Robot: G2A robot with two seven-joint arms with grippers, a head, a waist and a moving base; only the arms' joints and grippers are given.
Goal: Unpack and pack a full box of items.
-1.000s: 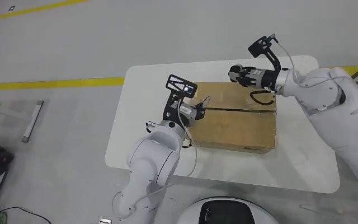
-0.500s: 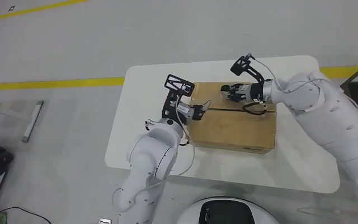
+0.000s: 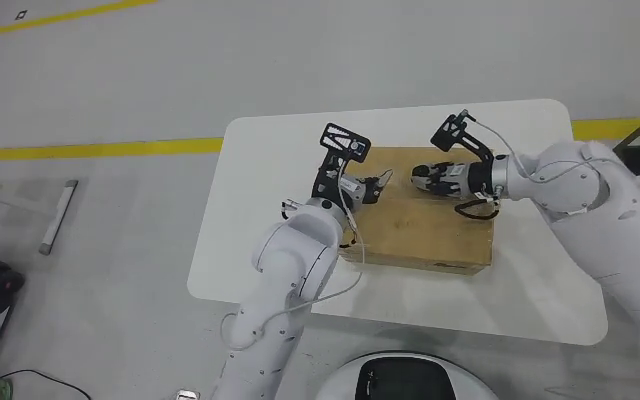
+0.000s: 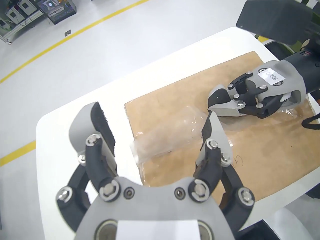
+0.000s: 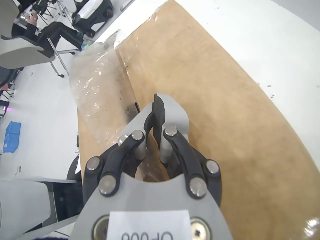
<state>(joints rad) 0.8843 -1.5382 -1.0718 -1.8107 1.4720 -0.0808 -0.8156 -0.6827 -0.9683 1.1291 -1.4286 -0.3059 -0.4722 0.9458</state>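
Honestly, right gripper (image 5: 157, 112) is clamped on the tape (image 5: 95, 88), left gripper (image 4: 152, 113) gapes open, so peel low along the box (image 3: 440, 225).

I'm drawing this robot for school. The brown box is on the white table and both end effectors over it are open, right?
Not quite. The left end effector is open, but the right end effector is shut, fingers pressed together, as the right wrist view shows. The brown box is on the white table, with both over it.
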